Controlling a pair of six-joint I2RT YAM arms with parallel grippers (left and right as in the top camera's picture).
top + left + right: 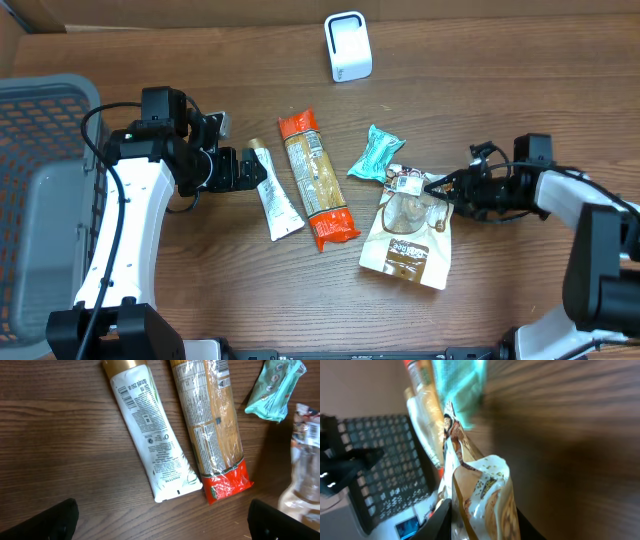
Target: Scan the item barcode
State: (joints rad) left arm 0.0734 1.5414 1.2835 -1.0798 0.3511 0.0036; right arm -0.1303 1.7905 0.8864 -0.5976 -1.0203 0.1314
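Gripping pouch (pixel 405 245) top with right end effector (pixel 432 188) | left end effector (pixel 162 521) wide | you lift gently, barcode facing up

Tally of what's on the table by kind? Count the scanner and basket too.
tube: 1
packets: 2, the orange pasta packet and the teal packet
pouch: 1
scanner: 1
basket: 1
Total: 6

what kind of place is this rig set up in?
Probably a mock shop checkout on a wooden table: white scanner-like box, grey basket, and packaged goods such as a pasta pack and a snack pouch.
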